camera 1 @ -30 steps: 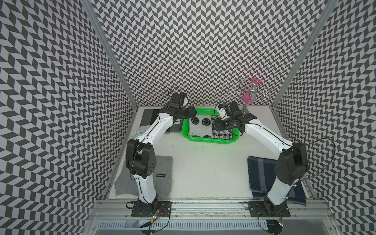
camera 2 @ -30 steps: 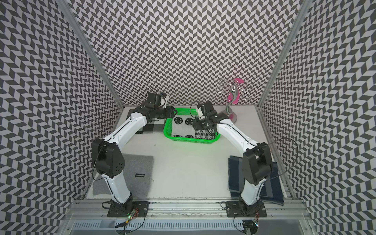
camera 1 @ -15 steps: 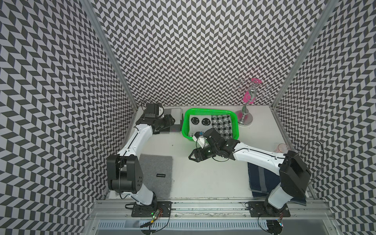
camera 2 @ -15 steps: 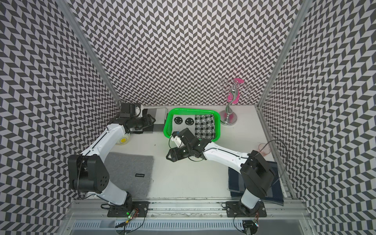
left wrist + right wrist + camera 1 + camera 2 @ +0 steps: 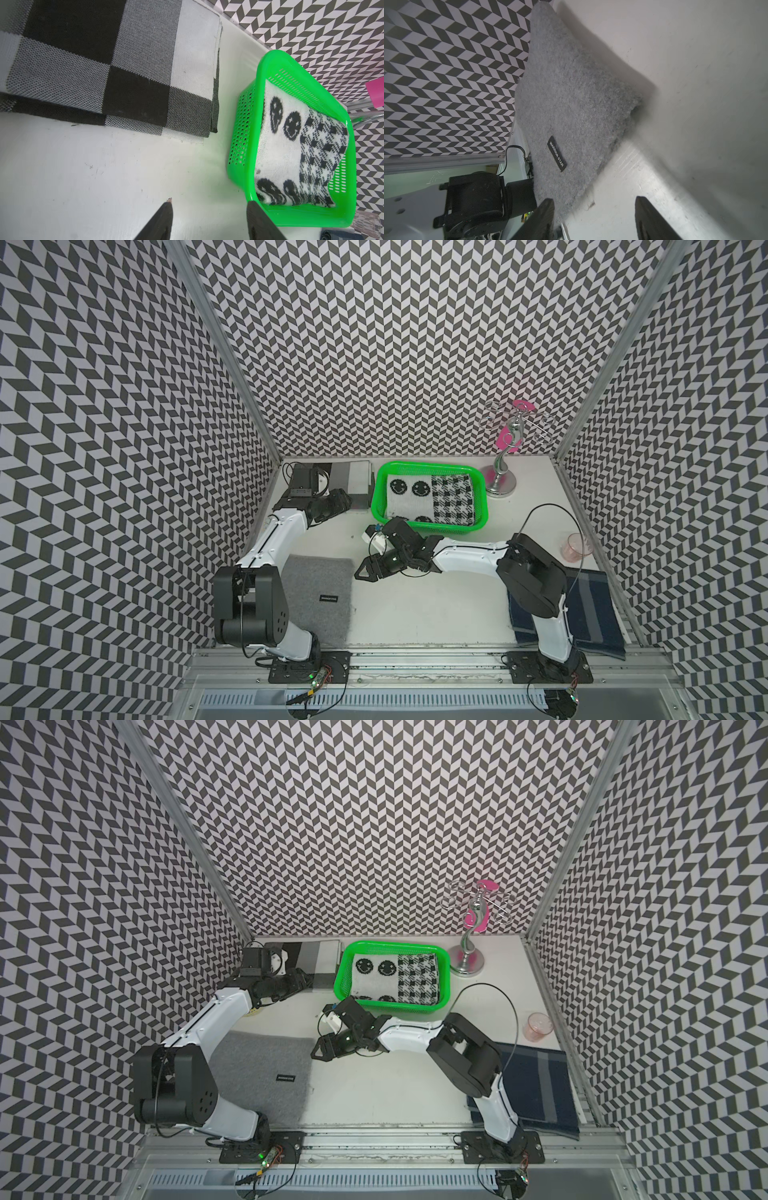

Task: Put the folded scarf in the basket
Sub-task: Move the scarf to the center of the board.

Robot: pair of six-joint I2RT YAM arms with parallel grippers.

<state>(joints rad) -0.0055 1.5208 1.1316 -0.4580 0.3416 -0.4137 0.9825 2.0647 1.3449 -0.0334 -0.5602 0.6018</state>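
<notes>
Left wrist view: left tool [image 5: 209,205] released, fingers spread, nothing between them. Bare white surface [image 5: 83,166] under the gap. Just ahead, off one fingertip: green basket [image 5: 258,99], upright on the surface. Folded scarf [image 5: 291,149] lies inside it, white knit with black smiley faces and a houndstooth panel, covering the base. That fingertip overlaps the basket's near corner here; contact cannot be told. Farther ahead, beside the basket but apart from it: folded black-and-grey checked cloth [image 5: 104,62], lying flat.

Right wrist view: right tool [image 5: 595,201] also released, fingers wide, empty. Ahead of it: folded grey fleece cloth [image 5: 571,93], black label reading WARRIOR STAR. One finger is near the cloth's edge.

Top view: basket sits behind the right tool, close to its wrist. Beyond the basket's far corner: silver stand [image 5: 503,477]. Well back along the right arm: pink cup [image 5: 575,547] and navy cloth [image 5: 594,605].
</notes>
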